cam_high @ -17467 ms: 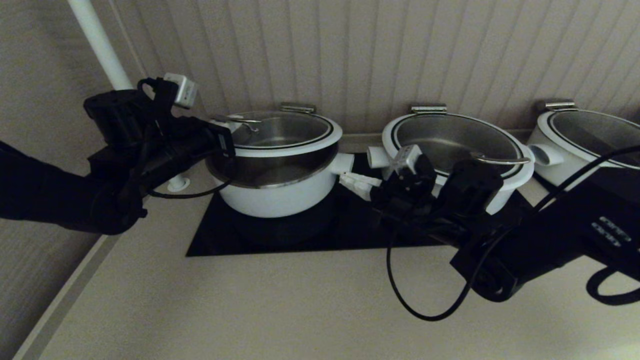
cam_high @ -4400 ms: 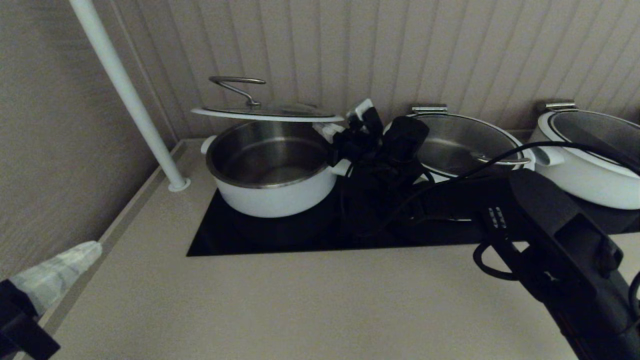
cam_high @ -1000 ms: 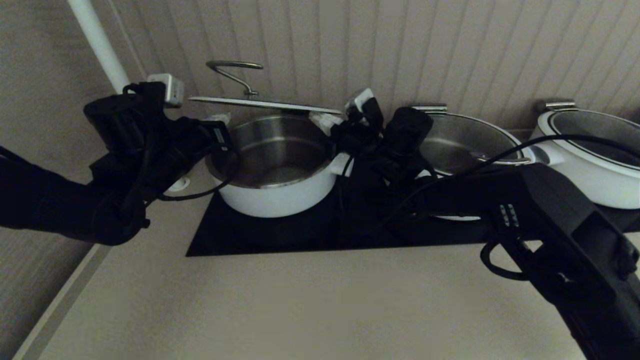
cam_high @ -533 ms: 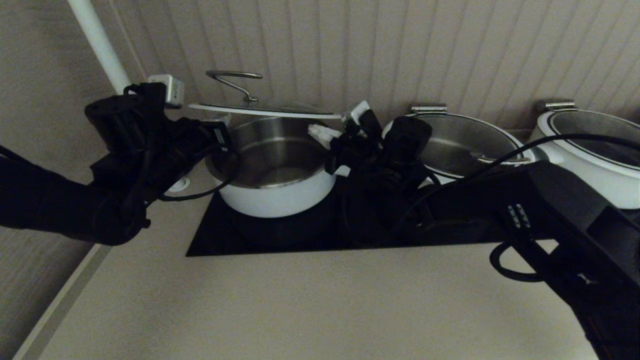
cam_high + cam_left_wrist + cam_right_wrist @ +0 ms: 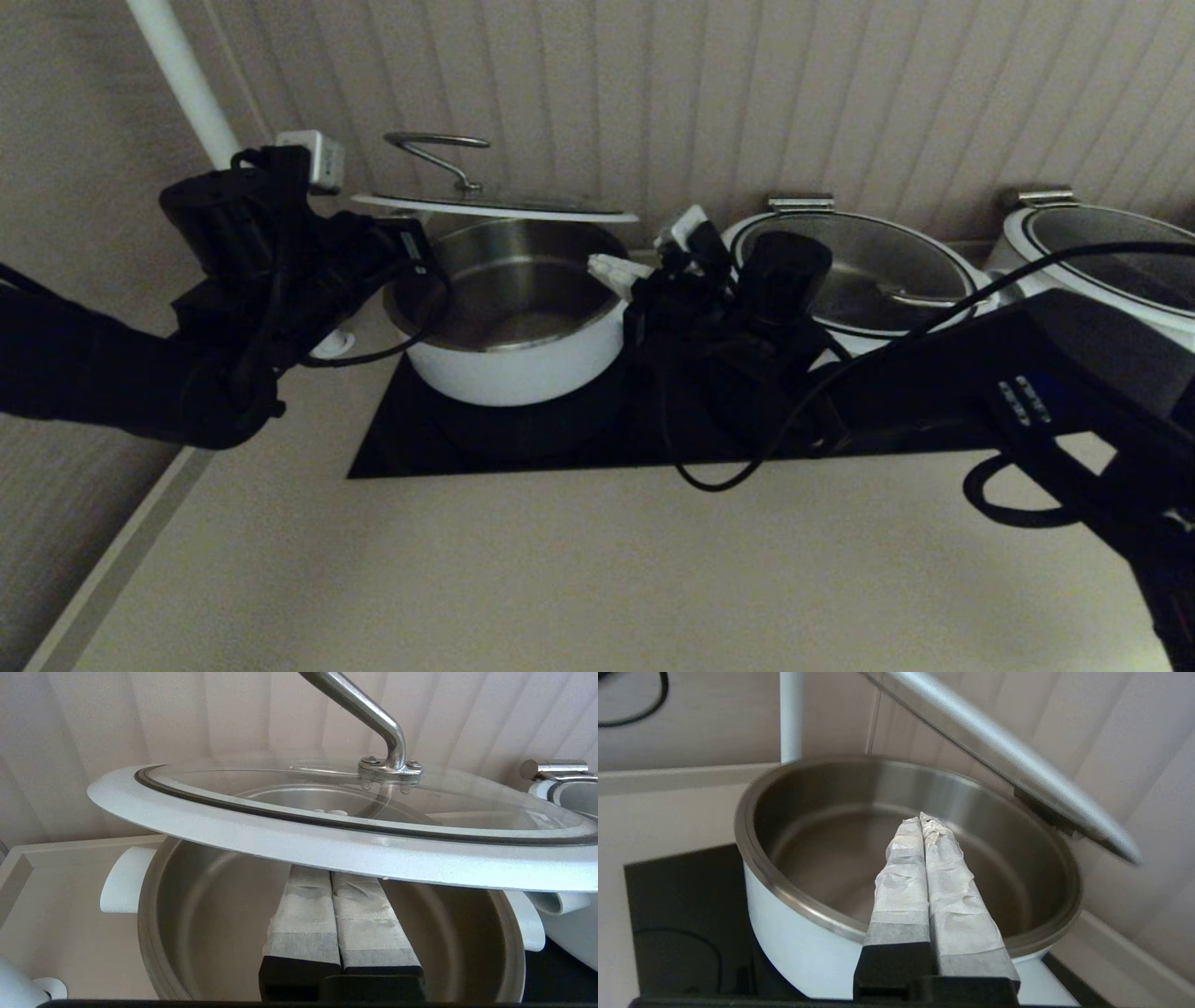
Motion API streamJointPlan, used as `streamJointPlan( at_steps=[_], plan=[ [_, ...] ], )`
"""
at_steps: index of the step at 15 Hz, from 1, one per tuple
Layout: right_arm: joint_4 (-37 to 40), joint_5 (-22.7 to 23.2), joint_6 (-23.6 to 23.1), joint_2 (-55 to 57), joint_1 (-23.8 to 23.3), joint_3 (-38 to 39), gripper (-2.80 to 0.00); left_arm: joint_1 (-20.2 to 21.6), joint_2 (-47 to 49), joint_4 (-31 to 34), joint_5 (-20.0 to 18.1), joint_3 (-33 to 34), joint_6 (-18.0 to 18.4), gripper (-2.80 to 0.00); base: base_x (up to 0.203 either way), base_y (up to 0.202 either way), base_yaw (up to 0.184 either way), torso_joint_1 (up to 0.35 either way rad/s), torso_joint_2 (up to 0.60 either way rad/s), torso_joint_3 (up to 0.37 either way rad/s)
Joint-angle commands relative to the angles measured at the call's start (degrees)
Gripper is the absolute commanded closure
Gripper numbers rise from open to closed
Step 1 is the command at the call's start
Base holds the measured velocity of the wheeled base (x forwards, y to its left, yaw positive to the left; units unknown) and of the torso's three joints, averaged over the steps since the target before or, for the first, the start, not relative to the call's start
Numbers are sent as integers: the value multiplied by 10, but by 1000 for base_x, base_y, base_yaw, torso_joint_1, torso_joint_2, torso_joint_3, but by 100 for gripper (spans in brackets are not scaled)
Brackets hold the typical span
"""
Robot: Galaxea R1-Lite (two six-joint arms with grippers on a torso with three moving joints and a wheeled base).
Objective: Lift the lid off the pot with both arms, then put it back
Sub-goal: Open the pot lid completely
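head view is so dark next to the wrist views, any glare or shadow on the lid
Head view: dim, arms near-black, faint sheen on the lid. Left wrist view: well lit; the lid shades the shut left gripper under its rim, highlight along the handle. Right wrist view: soft bright bands inside the pot beyond the shut right gripper.

The lid [image 5: 345,826] is hovering tilted over the pot [image 5: 196,933] (steel inside showing), while the left gripper [image 5: 332,879], fingers pressed together, is reaching beneath its white rim.
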Motion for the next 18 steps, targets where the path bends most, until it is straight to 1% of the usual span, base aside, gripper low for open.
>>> streamJointPlan(
  at_steps=[1, 3, 8, 12, 16, 18],
  plan=[
    [-2, 2, -1, -22, 0, 6, 0, 0, 0, -3, 0, 1, 0, 0, 0, 0, 0, 0, 0, 0],
    [1, 1, -2, -43, 0, 35, 0, 0, -1, -3, 1, 2, 0, 0, 0, 0, 0, 0, 0, 0],
    [-4, 1, -9, -121, -3, 158, 0, 0, -2, -3, 1, 2, 1, 0, 0, 0, 0, 0, 0, 0],
    [-4, 0, -14, -180, -9, 219, 0, 0, -4, -3, 1, 1, 1, 0, 0, 0, 0, 0, 0, 0],
    [-7, -2, -31, -253, -46, 313, 0, 0, -8, -3, 1, 3, 2, 0, 0, 0, 0, 0, 0, 0],
    [-36, -2, -33, -283, -81, 368, 0, 0, -9, -3, 1, 3, 3, 0, 0, 0, 0, 0, 0, 0]
  ],
)
